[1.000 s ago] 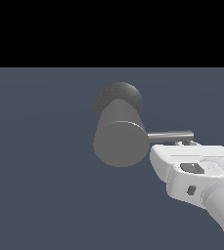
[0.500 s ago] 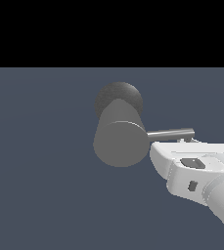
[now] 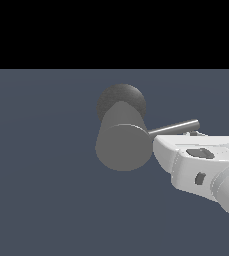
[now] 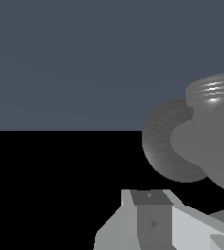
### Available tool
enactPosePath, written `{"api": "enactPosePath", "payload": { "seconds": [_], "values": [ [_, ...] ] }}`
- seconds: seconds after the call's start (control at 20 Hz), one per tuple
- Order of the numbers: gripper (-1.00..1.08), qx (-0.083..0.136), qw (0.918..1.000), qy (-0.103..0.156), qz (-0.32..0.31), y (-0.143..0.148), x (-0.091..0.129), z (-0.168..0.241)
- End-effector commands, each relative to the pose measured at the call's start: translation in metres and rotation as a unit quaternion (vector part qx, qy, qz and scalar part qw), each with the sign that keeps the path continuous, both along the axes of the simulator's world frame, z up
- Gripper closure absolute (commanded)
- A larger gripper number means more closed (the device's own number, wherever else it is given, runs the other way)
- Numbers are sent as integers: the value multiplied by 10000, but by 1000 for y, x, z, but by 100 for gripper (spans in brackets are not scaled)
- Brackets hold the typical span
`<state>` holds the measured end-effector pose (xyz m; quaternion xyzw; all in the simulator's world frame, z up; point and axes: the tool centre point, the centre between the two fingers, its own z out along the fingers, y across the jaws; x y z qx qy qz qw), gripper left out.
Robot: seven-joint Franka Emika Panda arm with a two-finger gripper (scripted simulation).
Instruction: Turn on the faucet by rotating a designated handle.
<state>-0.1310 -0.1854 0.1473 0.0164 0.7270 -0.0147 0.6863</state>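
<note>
With the gripper (image 3: 162, 144) set just beside the faucet (image 3: 122, 145) and under the handle (image 3: 173, 128) that juts toward the exterior view's right, we judge ourselves at the contact step, cannot tell whether the jaws are parted, and next must push the rod round.

The faucet (image 3: 123, 145) stands just beside the gripper (image 3: 161, 145), on the exterior view's left of it. The handle (image 3: 173, 128) juts from the faucet's side and runs directly above the gripper, close over its body.
</note>
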Motion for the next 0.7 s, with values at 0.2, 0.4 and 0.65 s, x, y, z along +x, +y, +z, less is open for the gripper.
{"api": "enactPosePath", "payload": {
  "seconds": [0.2, 0.4, 0.65],
  "values": [
    [108, -54, 9996, -256, 72, 14, 5, 44],
    [108, -59, 9996, -280, 75, 17, 5, 55],
    [108, -16, 10000, -60, 22, 16, 2, 38]
  ]
}}
